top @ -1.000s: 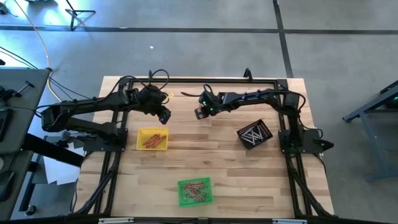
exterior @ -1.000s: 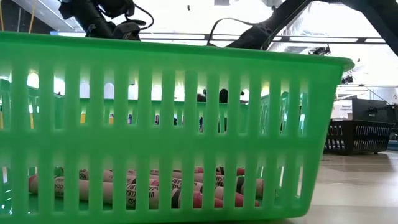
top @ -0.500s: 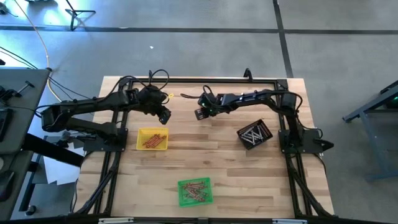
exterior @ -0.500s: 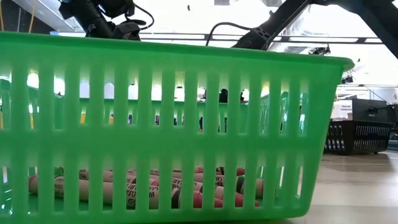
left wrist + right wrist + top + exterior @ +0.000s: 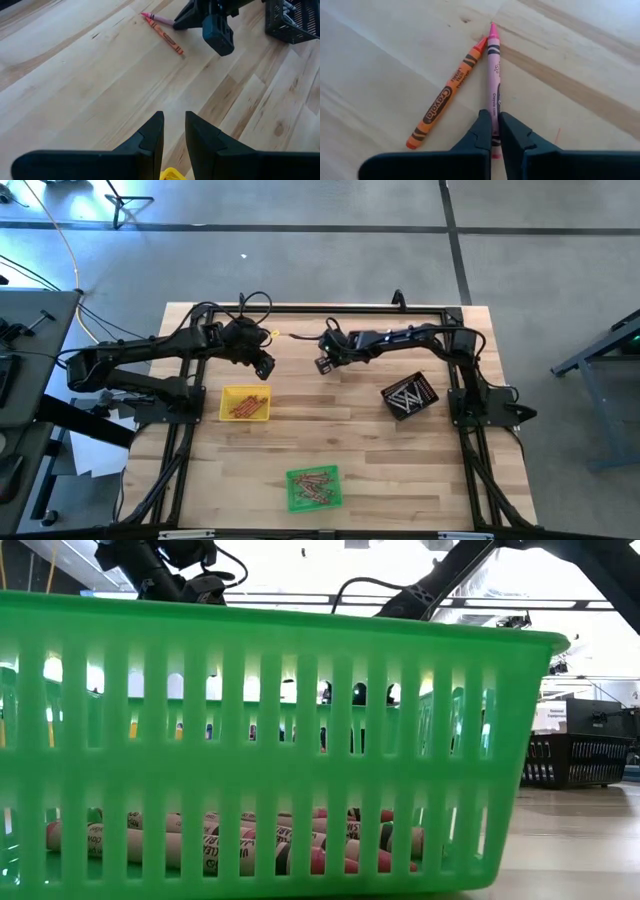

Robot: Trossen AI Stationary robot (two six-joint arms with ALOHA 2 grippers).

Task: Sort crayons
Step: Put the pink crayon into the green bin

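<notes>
**Right fingers closing on the pink crayon at the far side of the worktop**

The right gripper (image 5: pixel 497 131) is sitting low over the bare wood near the far edge of the worktop (image 5: pixel 380 450), its fingers pinching the lower end of a pink crayon (image 5: pixel 493 70). An orange crayon (image 5: pixel 445 97) is lying just beside it, the two tips almost meeting and the bodies spreading apart in a narrow V.

The left gripper (image 5: pixel 173 131) is hovering above the yellow tray (image 5: pixel 245 404), its fingers standing slightly apart with nothing between them.

Other crayons are already lying in trays: reddish-orange ones in the yellow tray, pink ones in the green tray (image 5: pixel 313 488) near the front edge, and pale ones in the black tray (image 5: pixel 410 396) on the right side. In the low view the green tray is filling the picture, its crayons (image 5: pixel 240 845) lying flat on its floor.
</notes>
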